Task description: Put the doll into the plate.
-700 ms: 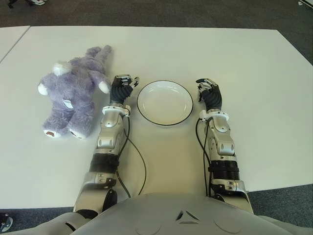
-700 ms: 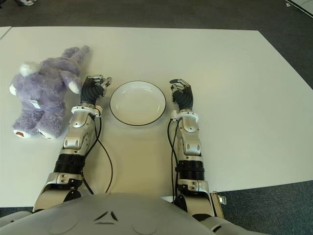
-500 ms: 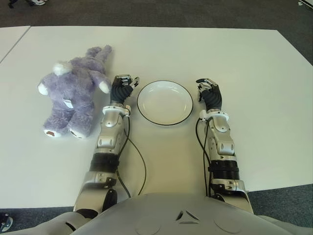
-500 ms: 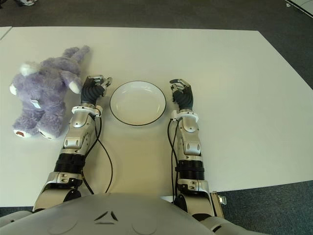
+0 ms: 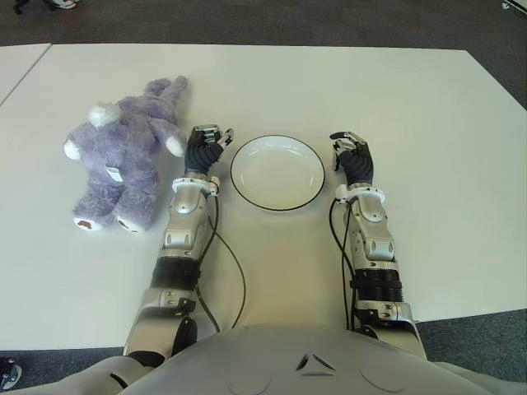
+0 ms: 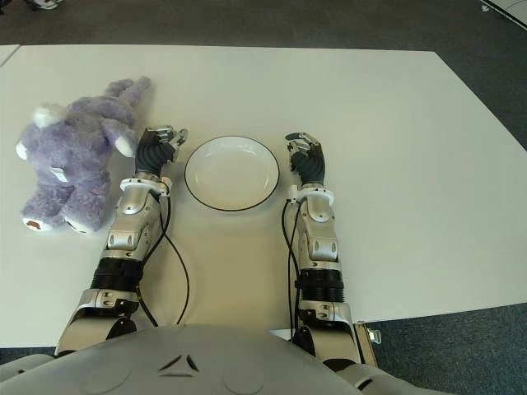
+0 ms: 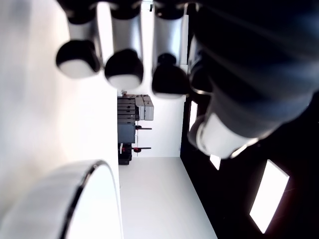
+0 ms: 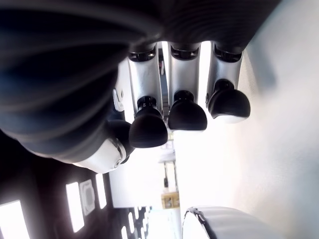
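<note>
A purple plush doll [image 5: 123, 160] with white paws and a small tag lies on the white table at the left. A white plate [image 5: 277, 172] with a dark rim sits at the middle, with nothing in it. My left hand [image 5: 206, 144] shows between the doll and the plate, just right of the doll's arm, fingers relaxed and holding nothing. My right hand [image 5: 352, 155] shows just right of the plate, also open and holding nothing. Each wrist view shows loosely bent fingertips [image 7: 122, 67] and a bit of the plate's rim [image 8: 199, 219].
The white table [image 5: 412, 107] spreads wide to the back and right. A second table's corner [image 5: 16, 62] shows at the far left. Dark carpet lies beyond the table's edges.
</note>
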Controlling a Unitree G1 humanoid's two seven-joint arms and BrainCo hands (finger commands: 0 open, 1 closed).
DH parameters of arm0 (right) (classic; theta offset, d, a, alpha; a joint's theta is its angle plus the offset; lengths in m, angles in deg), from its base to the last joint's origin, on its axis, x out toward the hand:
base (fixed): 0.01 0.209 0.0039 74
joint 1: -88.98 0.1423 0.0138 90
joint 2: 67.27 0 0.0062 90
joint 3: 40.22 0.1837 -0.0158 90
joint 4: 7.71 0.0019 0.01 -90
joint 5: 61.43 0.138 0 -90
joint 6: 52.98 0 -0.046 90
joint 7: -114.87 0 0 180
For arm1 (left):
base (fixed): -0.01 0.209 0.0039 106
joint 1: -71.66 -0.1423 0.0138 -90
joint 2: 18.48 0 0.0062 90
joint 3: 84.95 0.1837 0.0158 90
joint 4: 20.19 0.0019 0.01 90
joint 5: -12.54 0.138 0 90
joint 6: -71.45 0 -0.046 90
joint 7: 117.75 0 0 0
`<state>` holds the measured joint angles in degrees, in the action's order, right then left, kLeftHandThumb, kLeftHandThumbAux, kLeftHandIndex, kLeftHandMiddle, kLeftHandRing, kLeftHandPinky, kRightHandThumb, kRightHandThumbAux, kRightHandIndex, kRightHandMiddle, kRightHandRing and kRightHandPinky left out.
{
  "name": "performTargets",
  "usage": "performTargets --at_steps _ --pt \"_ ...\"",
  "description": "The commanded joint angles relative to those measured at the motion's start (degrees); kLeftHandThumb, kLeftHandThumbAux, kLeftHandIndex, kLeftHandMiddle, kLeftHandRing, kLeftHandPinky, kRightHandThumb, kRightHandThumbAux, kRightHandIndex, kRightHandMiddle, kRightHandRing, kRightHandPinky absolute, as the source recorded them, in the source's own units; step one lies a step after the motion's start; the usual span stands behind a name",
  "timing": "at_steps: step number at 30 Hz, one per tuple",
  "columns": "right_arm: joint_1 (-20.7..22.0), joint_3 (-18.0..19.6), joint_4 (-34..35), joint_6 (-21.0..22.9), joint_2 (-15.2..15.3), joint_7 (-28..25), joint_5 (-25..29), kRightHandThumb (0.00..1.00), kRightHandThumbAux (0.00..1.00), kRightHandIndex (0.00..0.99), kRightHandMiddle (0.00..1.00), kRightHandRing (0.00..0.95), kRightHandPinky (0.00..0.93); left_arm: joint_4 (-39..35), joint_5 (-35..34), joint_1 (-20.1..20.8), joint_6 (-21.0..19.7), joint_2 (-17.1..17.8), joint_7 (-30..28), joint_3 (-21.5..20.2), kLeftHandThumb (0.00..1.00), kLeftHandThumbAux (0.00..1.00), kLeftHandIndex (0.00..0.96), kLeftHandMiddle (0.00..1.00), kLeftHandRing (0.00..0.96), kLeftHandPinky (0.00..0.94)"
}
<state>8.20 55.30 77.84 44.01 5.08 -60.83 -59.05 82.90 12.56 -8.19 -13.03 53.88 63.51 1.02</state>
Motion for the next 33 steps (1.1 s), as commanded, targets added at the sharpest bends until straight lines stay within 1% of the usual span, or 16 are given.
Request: performTargets --at_steps 1,9,13,19,22,24,26,28,30,32,33 --pt "-5.0 0.1 -2.7 1.0 -0.4 0.2 0.1 0.699 0.722 0.439 0.855 0.843 0.837 2.3 0.7 -7.2 -0.2 0.4 1.1 -0.3 0.438 0.786 0.774 0.856 0.874 0.878" --pt "-5.1 -0.1 -2.6 1.5 -0.3 0.2 0.0 0.699 0.723 0.439 0.857 0.843 0.838 1.5 1.2 -7.6 0.2 0.3 1.9 -0.1 0.435 0.793 0.783 0.861 0.878 0.88" --pt "-5.1 -0.2 -2.7 1.7 -0.3 0.2 0.0 0.699 0.723 0.439 0.849 0.834 0.825 -0.6 2.3 -8.4 0.1 -0.2 3.1 0.6 0.457 0.782 0.768 0.864 0.879 0.88" --pt "-5.1 -0.1 -2.9 1.9 -0.3 0.2 0.1 0.699 0.723 0.439 0.841 0.826 0.82 -5.7 5.2 -10.7 1.6 -0.6 5.6 2.0 0.485 0.775 0.766 0.869 0.88 0.881" --pt "-5.1 -0.1 -3.0 1.9 -0.3 0.2 0.1 0.7 0.723 0.439 0.838 0.824 0.818 -6.5 5.6 -11.1 1.8 -0.6 6.0 2.3 0.489 0.776 0.772 0.872 0.881 0.881" --pt "-5.1 -0.1 -3.0 1.9 -0.3 0.2 0.1 0.7 0.723 0.439 0.837 0.823 0.818 -6.5 6.1 -11.3 2.6 -0.4 6.4 2.5 0.49 0.778 0.776 0.874 0.882 0.88" --pt "-5.0 0.0 -3.5 1.6 -0.2 0.0 0.2 0.7 0.723 0.439 0.836 0.822 0.817 -5.5 8.4 -11.5 7.4 0.3 8.2 3.0 0.488 0.781 0.784 0.877 0.884 0.879" --pt "-5.0 0.0 -3.7 1.5 -0.2 -0.1 0.3 0.7 0.723 0.439 0.835 0.821 0.817 -5.0 9.4 -11.5 9.5 0.6 9.1 3.3 0.483 0.788 0.797 0.882 0.889 0.878" --pt "-4.9 0.1 -3.9 1.4 -0.1 -0.2 0.4 0.7 0.723 0.439 0.834 0.821 0.817 -5.4 10.2 -11.9 12.5 1.2 9.6 3.2 0.481 0.792 0.801 0.884 0.89 0.878" --pt "-4.8 0.0 -4.2 1.2 -0.1 -0.3 0.4 0.7 0.723 0.439 0.834 0.821 0.819 -7.1 12.3 -12.8 18.1 1.8 11.2 3.3 0.48 0.793 0.799 0.884 0.891 0.879" --pt "-4.8 0.0 -4.3 1.2 -0.1 -0.4 0.4 0.699 0.723 0.439 0.835 0.823 0.82 -7.8 13.3 -13.2 20.0 1.9 11.9 3.4 0.491 0.788 0.779 0.883 0.89 0.88"
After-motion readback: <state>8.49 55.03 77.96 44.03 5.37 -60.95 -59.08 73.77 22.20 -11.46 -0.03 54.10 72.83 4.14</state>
